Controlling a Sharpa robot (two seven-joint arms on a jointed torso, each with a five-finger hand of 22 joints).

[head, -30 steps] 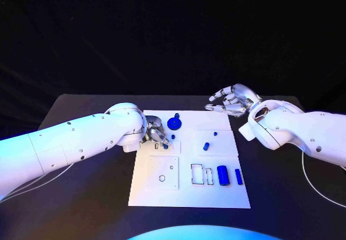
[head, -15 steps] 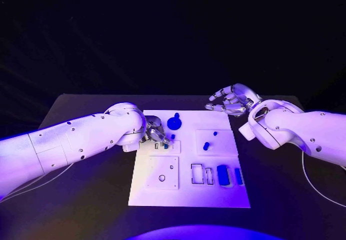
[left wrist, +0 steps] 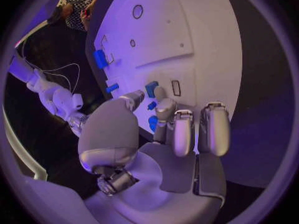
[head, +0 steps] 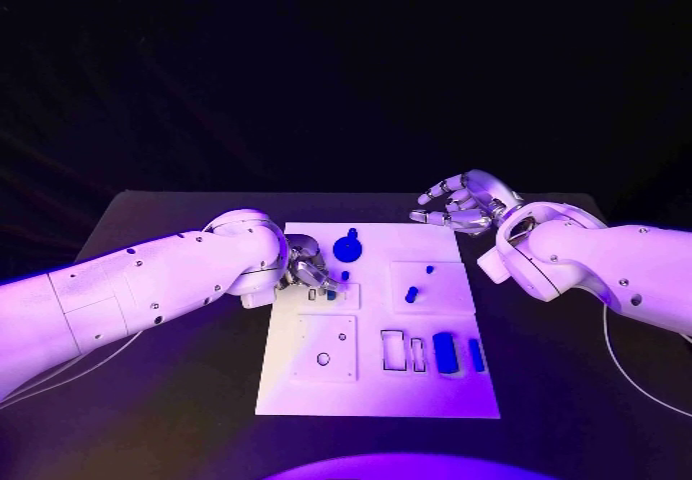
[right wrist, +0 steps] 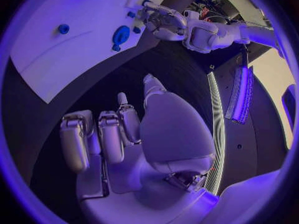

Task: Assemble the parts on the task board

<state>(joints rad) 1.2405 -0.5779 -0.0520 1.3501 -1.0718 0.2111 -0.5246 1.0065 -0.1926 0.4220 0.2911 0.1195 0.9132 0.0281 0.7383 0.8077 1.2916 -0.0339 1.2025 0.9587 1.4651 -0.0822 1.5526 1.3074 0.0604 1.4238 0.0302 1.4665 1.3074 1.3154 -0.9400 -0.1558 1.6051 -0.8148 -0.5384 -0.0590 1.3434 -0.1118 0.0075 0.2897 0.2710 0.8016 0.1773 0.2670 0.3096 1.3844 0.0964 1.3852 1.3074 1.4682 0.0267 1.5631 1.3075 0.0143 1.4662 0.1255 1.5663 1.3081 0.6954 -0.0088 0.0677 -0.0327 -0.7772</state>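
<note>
Head view: task board [head: 378,390] is seen mid-tabletop, a small blue part [left wrist: 151,89] pinched by the left hand [head: 307,268] near its left edge. Right hand [head: 464,202] is kept empty, fingers spread. Part probably should be squared up before being pushed in.

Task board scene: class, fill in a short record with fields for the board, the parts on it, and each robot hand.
Board: white task board in the middle of the black table
Round part: blue, near the board's far edge
Small part: blue, on the raised panel right of centre
Bar parts: two blue bars side by side, near right area
Left hand: on the board's left edge, fingertips at a small blue part; grip unclear
Right hand: raised beyond the board's far right corner, fingers apart, holding nothing
</note>
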